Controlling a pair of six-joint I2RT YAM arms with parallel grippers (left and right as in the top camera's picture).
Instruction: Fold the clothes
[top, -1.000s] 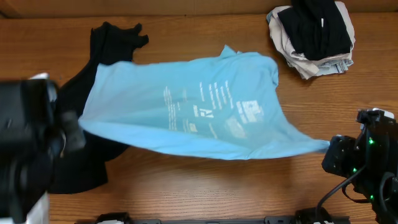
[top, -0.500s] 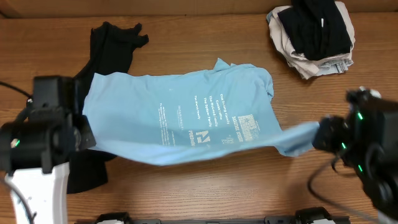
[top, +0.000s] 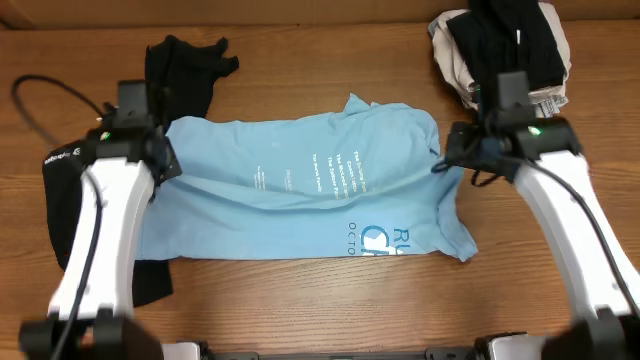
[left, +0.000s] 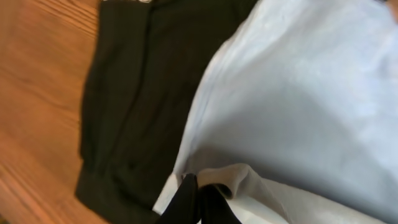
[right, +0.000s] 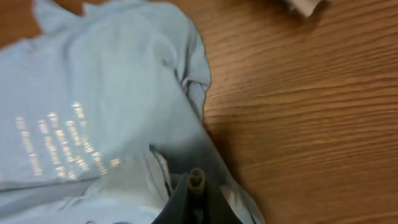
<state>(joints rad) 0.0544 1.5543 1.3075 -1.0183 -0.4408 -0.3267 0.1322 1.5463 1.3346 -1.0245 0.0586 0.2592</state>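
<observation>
Shirt (top: 300, 190) fabric is pinched at both ends: the left gripper (top: 163, 162) is closed on the left edge and the right gripper (top: 449, 152) is closed on the right edge, at the corners of the near edge as it is folded over toward the far side. The shirt is spread across the middle of the table (top: 300, 300), with an upper layer doubled over the lower one; faint white print is seen on the lower layer and blue lettering (top: 385, 240) on the upper layer, toward the right. In the left wrist view the fingers (left: 189, 198) are seen together on a fold of the shirt (left: 298, 93), with a black garment (left: 130, 93) lying under and beside it on the wood (left: 37, 74). In the right wrist view the jaws are seen clamped on the shirt (right: 93, 93) at its edge, bare table (right: 298, 112) lying to the right. The black garment (top: 180, 70) reaches out past the shirt's left end. A pile (top: 510, 50) of other clothes is set at the far right corner, apart from the shirt.
</observation>
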